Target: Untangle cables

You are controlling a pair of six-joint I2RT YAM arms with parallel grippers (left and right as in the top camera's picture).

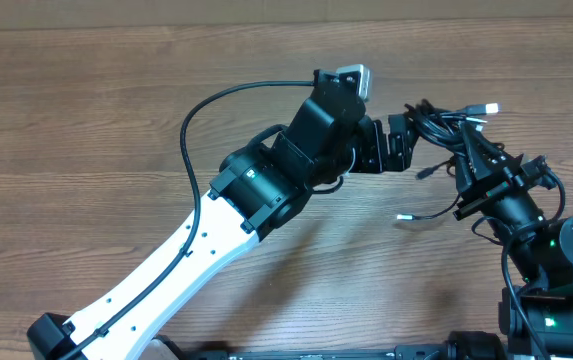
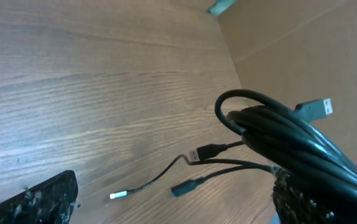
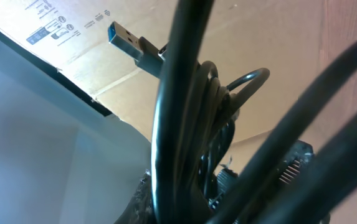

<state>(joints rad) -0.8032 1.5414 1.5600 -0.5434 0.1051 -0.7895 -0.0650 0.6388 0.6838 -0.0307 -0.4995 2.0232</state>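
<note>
Cables [image 1: 444, 128] hang bunched from the clamped right end effector [image 1: 474, 150]; left end effector [image 1: 398, 146] gapes beside them.

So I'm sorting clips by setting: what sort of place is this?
Probably a robot lab bench: a bare wood-grain table, a printed cardboard box at its edge, and a bundle of USB cables.

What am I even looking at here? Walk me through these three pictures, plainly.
Two robot arms work at a wooden table. One picture looks down from above; the other two come from small cameras on each arm's wrist. The right gripper is shut on a bundle of thin black cables, lifting them so plug ends dangle. The left gripper stands open right beside the bundle, holding nothing. The job is to untangle those cords.
</note>
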